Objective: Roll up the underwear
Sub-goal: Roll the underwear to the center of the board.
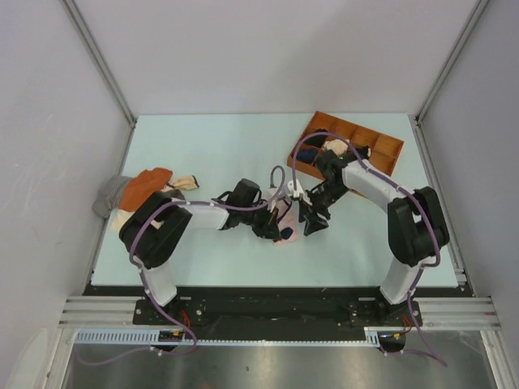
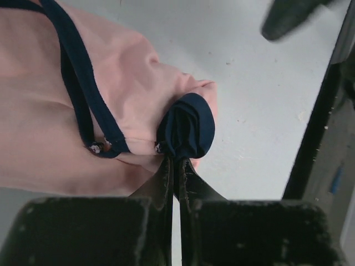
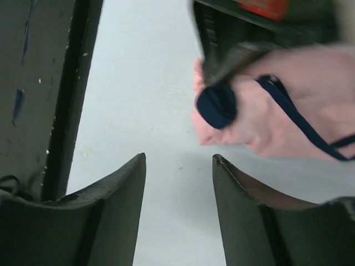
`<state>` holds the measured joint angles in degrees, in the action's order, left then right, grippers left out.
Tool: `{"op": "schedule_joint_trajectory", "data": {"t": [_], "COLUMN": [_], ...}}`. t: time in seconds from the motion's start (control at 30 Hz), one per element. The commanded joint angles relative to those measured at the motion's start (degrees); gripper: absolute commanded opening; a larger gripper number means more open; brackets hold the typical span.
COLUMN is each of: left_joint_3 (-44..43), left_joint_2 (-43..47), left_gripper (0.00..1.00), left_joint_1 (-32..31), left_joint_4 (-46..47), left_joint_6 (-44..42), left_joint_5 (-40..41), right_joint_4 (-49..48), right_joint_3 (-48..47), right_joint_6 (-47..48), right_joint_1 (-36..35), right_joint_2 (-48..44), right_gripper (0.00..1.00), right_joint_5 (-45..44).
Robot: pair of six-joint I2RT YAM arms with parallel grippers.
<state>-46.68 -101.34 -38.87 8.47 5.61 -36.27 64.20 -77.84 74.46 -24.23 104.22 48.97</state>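
The underwear (image 1: 285, 224) is light pink with dark navy edging and lies bunched on the table near the middle front. In the left wrist view the underwear (image 2: 66, 133) fills the left side. My left gripper (image 2: 176, 159) is shut on a bunched navy edge (image 2: 188, 127) at its corner. My right gripper (image 3: 179, 160) is open and empty, low over the bare table just short of the underwear (image 3: 277, 116). In the top view the left gripper (image 1: 272, 227) and the right gripper (image 1: 310, 224) flank the fabric.
A brown wooden divider tray (image 1: 347, 150) with folded dark and light items stands at the back right. An orange cloth (image 1: 146, 185), a beige-cream cloth (image 1: 182, 183) and a grey striped cloth (image 1: 109, 194) lie at the left edge.
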Motion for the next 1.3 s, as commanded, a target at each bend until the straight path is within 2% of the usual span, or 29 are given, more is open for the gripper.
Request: {"op": "schedule_joint_trajectory", "data": {"t": [0.0,0.07,0.2,0.47,0.63,0.77,1.03,1.2,1.27], "left_joint_3": [-7.2,-9.0,-12.8,-15.4,-16.2,-16.6,-16.7,-15.4,-13.9], "left_joint_2": [-5.3,-6.8,-10.5,-14.9,-15.4,-15.6,-15.4,-13.5,-11.3], "left_gripper": [0.0,0.0,0.0,0.0,0.0,0.0,0.02,0.09,0.16], "left_joint_1": [1.9,2.2,3.0,4.1,4.2,4.2,4.4,4.9,5.5], "left_joint_4": [-10.6,-12.9,-16.1,-16.5,-17.6,-18.0,-17.9,-15.6,-12.8], "left_joint_6": [2.0,2.5,3.4,6.4,6.2,6.1,6.3,7.7,9.0], "left_joint_5": [-6.1,-6.8,-7.7,-8.6,-7.8,-7.7,-7.8,-7.9,-8.2], "right_joint_4": [-6.3,-10.2,-24.7,-40.7,-42.4,-40.7,-43.1,-43.1,-43.0], "right_joint_3": [7.7,10.1,15.9,26.5,28.0,27.7,27.6,27.7,27.7], "right_joint_6": [15.8,15.6,13.4,12.6,12.4,11.9,11.3,12.3,12.2], "right_joint_1": [-3.9,-5.9,-12.4,-15.5,-15.6,-15.5,-15.3,-15.6,-15.6], "right_joint_2": [-6.9,-8.3,-10.9,-12.6,-13.3,-15.8,-10.7,-6.6,-5.9], "right_gripper": [0.58,0.6,0.6,0.6,0.59,0.58,0.57,0.5,0.42], "right_joint_5": [0.2,-2.9,-10.3,-19.5,-20.2,-16.9,-21.9,-27.0,-28.0]}}
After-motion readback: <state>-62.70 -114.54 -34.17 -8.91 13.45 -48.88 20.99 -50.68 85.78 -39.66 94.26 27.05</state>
